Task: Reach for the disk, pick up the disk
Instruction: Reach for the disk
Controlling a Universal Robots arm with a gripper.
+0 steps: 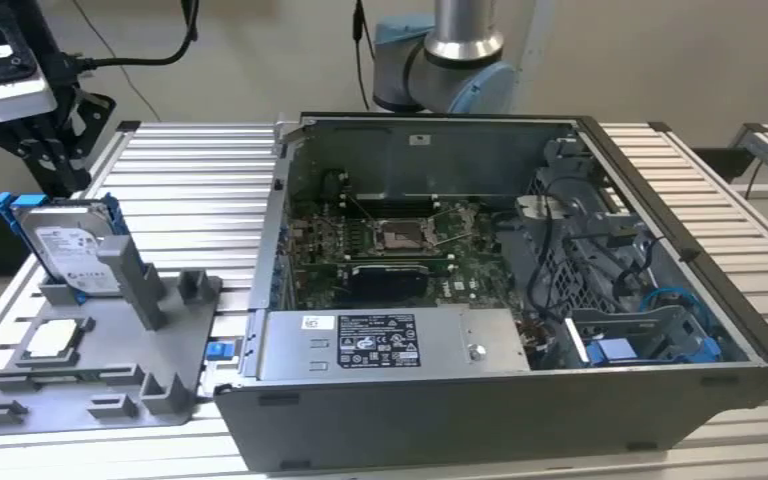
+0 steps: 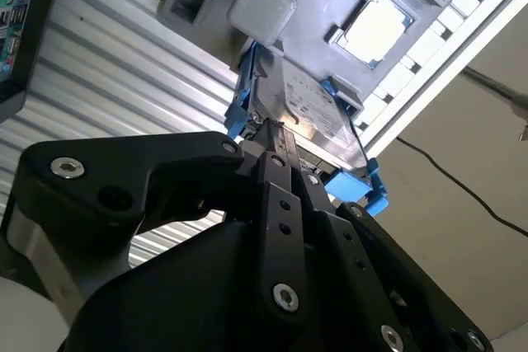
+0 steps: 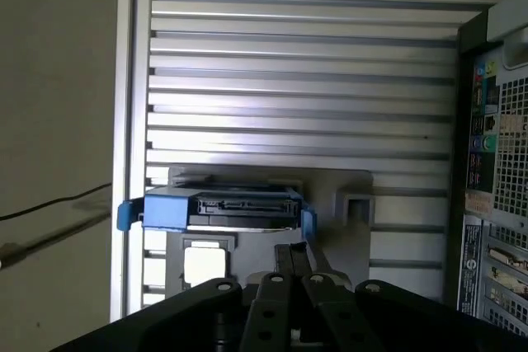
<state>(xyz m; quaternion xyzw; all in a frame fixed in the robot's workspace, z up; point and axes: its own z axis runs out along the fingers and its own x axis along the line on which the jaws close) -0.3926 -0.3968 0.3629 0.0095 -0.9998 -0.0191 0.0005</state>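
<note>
The disk is standing upright in the grey holder at the left of the exterior view. The gripper, pressed together and holding nothing, is hanging just above the disk's top edge. A clean grasp is probably calling for spreading first, then centring across the flat faces.

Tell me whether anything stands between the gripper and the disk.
Nothing visible does. In the exterior view the gripper hangs close above the disk, which stands on edge in the grey holder, its top edge uncovered. The holder's post stands against the disk's face lower down, not between the two.
</note>
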